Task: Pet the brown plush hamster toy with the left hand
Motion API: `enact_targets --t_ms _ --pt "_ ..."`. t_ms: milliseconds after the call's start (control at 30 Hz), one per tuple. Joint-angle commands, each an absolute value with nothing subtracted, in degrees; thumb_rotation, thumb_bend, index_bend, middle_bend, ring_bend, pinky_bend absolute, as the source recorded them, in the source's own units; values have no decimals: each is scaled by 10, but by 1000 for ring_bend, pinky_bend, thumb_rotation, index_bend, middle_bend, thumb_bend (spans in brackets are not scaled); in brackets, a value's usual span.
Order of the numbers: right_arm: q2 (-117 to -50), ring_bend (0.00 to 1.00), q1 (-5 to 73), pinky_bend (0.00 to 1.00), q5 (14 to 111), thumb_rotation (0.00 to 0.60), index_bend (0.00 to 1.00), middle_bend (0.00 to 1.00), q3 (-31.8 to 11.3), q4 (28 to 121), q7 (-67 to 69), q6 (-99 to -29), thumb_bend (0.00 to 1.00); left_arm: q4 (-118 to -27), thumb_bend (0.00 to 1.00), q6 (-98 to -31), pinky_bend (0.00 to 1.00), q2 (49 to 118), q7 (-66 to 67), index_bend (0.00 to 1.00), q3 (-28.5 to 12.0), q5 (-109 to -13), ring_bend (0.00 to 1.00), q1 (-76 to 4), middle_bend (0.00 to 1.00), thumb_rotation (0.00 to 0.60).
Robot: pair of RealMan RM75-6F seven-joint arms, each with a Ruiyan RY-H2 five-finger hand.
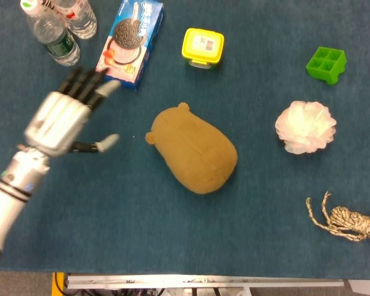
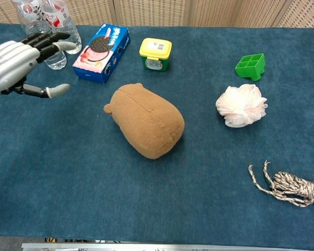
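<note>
The left hand (image 1: pixel 58 120) hangs above the table with its fingers (image 1: pixel 80 83) released and spread, holding nothing, the thumb (image 1: pixel 105 143) jutting sideways toward the toy. The brown plush hamster toy (image 1: pixel 194 150) lies well apart from those fingertips, out beyond the thumb's tip, resting flat on the cloth with its small ears turned toward the hand. Nothing touches it. Judging from the gap, the hand is clear of the toy, either between strokes or with the petting finished; the open, flat palm suits stroking, not grasping.

Just past the fingertips lies a blue cookie box (image 1: pixel 130 41), and beside them stand two water bottles (image 1: pixel 57 42); in the chest view the fingers (image 2: pixel 46 42) overlap the bottles' outline, though contact cannot be told. Farther off, beyond the toy, sit a yellow-lidded container (image 1: pixel 203 47), a green tray (image 1: pixel 326 64), a pale pink bath pouf (image 1: pixel 306 127) and a coil of rope (image 1: pixel 348 222).

The right hand appears in neither view. The table is covered in a dark blue, carpet-like cloth (image 1: pixel 111 222), and the chest view shows tan slatted panels (image 2: pixel 162 11) behind it.
</note>
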State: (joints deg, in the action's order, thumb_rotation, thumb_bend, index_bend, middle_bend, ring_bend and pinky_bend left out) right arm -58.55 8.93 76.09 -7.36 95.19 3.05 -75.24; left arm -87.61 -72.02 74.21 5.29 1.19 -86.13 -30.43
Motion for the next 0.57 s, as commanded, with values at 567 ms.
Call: enact_targets --t_ms 567 --pt "-593 195 89 184 793 600 278 299 -62 938 46 -761 1 -923 233 -857 0 678 28 96 8 -776 13 -141 18 365"
